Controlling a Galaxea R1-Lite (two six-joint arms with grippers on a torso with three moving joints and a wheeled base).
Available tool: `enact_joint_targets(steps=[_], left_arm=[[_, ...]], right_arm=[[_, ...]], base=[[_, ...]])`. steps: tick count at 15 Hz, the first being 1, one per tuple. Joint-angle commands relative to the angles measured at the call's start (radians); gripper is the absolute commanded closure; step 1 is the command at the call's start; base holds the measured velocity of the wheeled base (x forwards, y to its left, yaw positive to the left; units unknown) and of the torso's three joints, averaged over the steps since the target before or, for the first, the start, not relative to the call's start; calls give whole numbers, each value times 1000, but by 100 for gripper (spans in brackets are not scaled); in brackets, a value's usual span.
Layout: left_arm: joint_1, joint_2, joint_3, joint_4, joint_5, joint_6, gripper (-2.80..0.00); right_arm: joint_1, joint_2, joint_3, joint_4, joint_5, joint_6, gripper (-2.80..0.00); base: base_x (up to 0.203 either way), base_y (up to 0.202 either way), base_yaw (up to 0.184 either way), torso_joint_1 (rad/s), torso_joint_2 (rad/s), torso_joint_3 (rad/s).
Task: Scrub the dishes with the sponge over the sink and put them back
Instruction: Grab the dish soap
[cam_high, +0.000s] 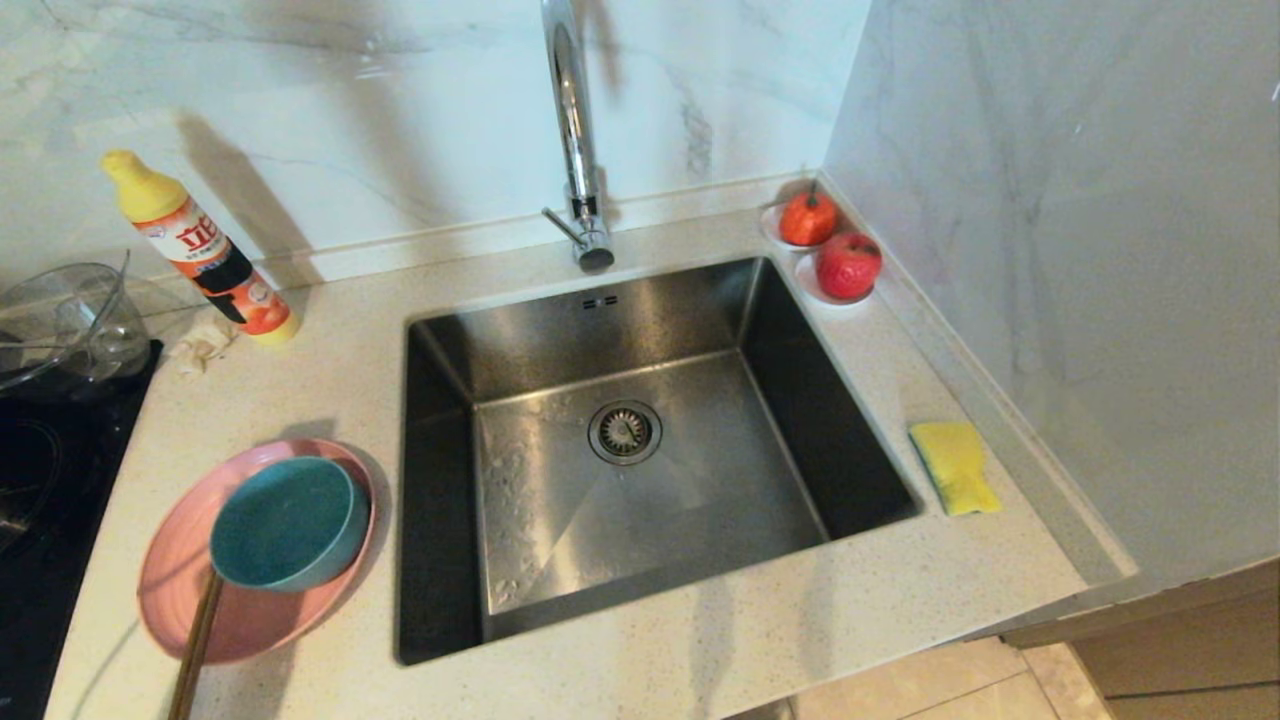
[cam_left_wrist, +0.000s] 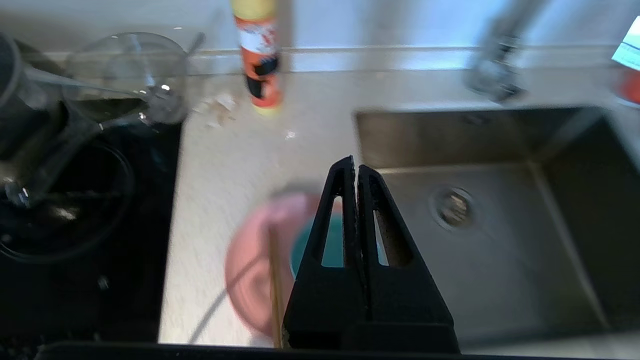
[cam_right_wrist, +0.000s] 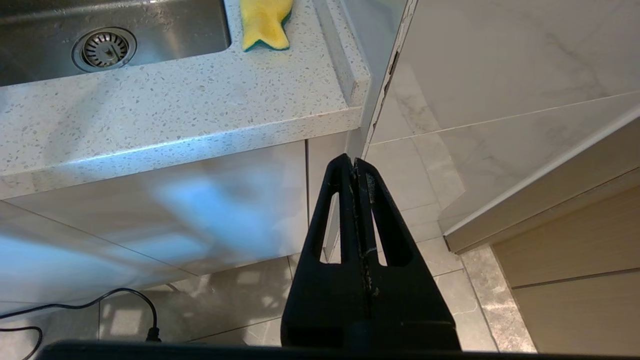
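Bowl (cam_high: 287, 521) nests in the plate (cam_high: 175, 580) at the sink's (cam_high: 640, 320) nine o'clock, sponge (cam_high: 955, 465) at three: both within reach. Left gripper (cam_left_wrist: 355, 167) above the dishes and right gripper (cam_right_wrist: 353, 162) in front of the bench (cam_right_wrist: 175, 110) have jaws clenched, empty.

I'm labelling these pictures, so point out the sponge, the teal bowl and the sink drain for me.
sponge (cam_high: 955, 465), head view, middle of its yellow face.
teal bowl (cam_high: 285, 520), head view, inside of the bowl.
sink drain (cam_high: 625, 432), head view, centre of the round strainer.
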Motion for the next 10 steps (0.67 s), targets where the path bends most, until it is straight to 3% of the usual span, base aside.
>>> enact_joint_targets(steps=[1, 6, 10], left_arm=[[-9, 283, -106, -35, 72, -8, 0], [-16, 617, -133, -328, 224, -24, 0], [28, 752, -119, -447, 213, -32, 0]], right_arm=[[0, 0, 0, 0, 0, 0, 0], [0, 0, 0, -1, 0, 0, 0], [0, 0, 0, 0, 0, 0, 0]], base=[[0, 0, 0, 0, 0, 0], [0, 0, 0, 0, 0, 0], [0, 0, 0, 0, 0, 0]])
